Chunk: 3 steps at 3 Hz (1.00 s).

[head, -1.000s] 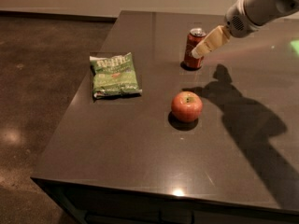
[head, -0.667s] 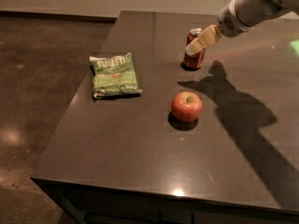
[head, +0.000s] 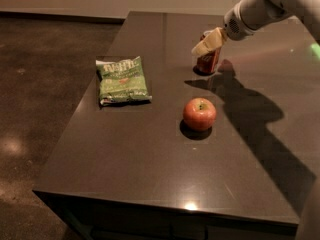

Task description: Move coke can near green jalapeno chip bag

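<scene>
1. The can [head: 207, 64] stands upright in the far half of the surface [head: 150, 159]. I read it about midway between the left and right edges. It is red, and only its lower body is in plain view.
2. The tool [head: 209, 43] sits at the top of the can and covers its upper part. It overlaps the can from the upper right. The tool is wide open and not yet holding the can.
3. The arm [head: 260, 6] reaches in from beyond the far right corner and slopes down to the tool.
4. The chip bag [head: 121, 80] lies flat near the left edge, well apart from the can. It is green with white lettering at its far end.
5. An apple [head: 199, 113] rests near the middle of the surface. It lies closer to the near edge than the can, and apart from both can and chip bag.
6. The arm's shadow [head: 250, 109] falls across the surface from the can toward the near right corner.
</scene>
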Motion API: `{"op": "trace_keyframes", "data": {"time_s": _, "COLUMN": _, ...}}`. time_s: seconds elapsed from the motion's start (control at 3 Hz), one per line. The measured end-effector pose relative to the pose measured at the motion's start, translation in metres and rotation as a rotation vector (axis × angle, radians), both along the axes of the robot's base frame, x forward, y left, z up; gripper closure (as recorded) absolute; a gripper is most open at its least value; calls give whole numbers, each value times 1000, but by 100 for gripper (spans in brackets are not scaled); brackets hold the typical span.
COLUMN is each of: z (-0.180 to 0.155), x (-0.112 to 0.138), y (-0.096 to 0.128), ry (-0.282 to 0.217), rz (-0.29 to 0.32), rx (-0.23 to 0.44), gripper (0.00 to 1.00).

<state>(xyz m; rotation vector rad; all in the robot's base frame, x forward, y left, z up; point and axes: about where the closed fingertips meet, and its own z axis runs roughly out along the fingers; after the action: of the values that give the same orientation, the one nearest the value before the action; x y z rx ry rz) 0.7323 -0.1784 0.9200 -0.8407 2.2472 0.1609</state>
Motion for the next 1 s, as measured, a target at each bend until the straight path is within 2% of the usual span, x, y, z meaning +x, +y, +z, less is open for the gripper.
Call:
{"op": "trace_keyframes", "data": {"time_s": 0.33, "z": -6, "x": 5, "y": 3, "ry": 13, "rz": 7, "rx": 7, "gripper": 16}}
{"op": "trace_keyframes", "data": {"time_s": 1.0, "z": -2, "x": 1, "y": 17, "ry": 16, "rz": 60, "rx": 24, "gripper": 62}}
